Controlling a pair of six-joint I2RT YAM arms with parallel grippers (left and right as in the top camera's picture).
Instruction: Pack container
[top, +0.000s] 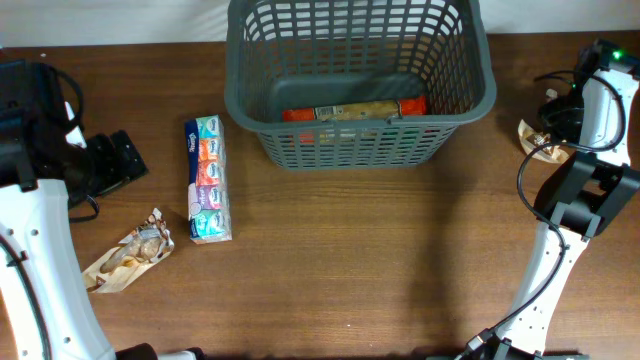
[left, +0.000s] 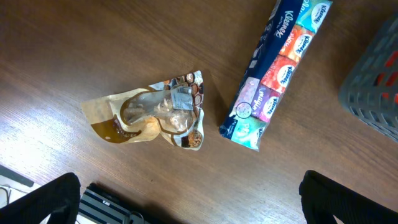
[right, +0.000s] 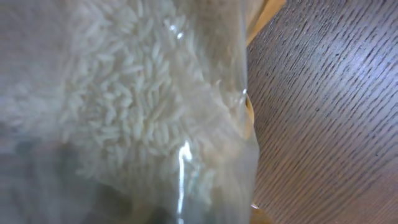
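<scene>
Rice bag at 3 o'clock fills the right wrist view; I cannot tell whether the right fingers grip it. Left fingers are spread open over the snack pouch; container at 12 o'clock.

I see a brown wooden bench. On its left side lies a long pack of tissues, with little packs in blue, orange, pink and purple in a row. Near it, closer to the left edge, lies a crinkled snack bag, brown and white with a clear window. The two do not touch. Farther back I see a long flat pack, red at both ends and tan in the middle. On the right is a clear bag of white rice.
</scene>
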